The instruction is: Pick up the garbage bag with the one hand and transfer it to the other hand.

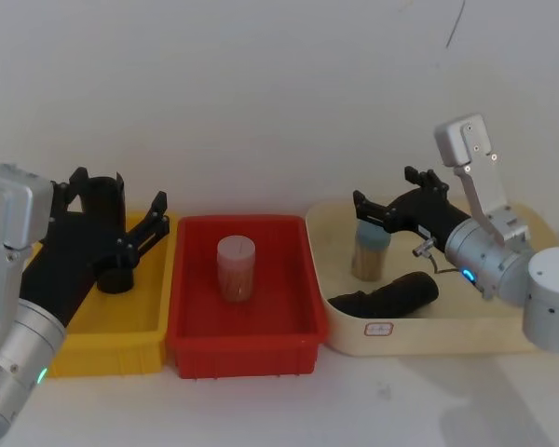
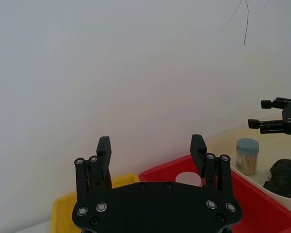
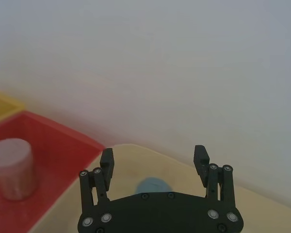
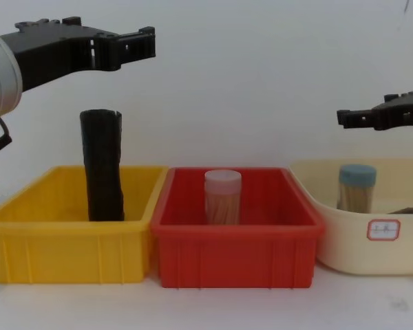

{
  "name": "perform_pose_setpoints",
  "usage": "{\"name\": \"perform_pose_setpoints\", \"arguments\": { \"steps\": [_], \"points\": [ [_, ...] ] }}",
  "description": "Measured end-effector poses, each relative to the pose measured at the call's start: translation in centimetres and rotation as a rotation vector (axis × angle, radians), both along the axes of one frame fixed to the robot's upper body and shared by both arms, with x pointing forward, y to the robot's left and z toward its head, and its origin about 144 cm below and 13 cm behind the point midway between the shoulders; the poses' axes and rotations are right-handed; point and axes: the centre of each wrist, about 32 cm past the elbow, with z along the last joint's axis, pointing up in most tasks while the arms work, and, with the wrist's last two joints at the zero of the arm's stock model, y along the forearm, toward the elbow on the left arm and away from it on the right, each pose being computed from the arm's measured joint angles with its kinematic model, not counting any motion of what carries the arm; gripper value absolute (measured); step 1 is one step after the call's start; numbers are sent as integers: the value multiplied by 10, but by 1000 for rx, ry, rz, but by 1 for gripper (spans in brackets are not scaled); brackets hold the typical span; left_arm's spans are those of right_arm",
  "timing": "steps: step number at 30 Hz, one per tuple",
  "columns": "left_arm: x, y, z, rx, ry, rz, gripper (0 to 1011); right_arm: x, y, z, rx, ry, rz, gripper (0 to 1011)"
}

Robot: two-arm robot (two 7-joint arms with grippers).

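The garbage bag [image 4: 102, 165] is a tall black roll standing upright in the yellow bin [image 4: 69, 237], its top well above the rim. In the head view its base [image 1: 116, 277] rests near the bin's middle. My left gripper [image 4: 148, 41] hovers open high above the bag, fingertips past it toward the red bin, holding nothing. Its fingers [image 2: 103, 145] stand wide apart. My right gripper [image 1: 384, 186] hangs open and empty over the cream tray [image 1: 447, 337], above a blue-lidded jar [image 1: 371, 247].
A red bin [image 1: 191, 343] sits in the middle with a pale-lidded jar [image 1: 236, 268] inside. Another black roll [image 1: 391, 296] lies on its side in the cream tray, in front of the blue-lidded jar. A white wall rises close behind the bins.
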Motion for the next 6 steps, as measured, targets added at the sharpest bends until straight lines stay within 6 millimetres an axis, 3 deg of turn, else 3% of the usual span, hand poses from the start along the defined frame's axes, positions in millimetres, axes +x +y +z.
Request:
{"name": "perform_pose_setpoints", "arguments": {
  "steps": [6],
  "points": [
    [0,0,0,0,0,0,1002,-12,12,-2,50,-2,5,1002]
  ]
}}
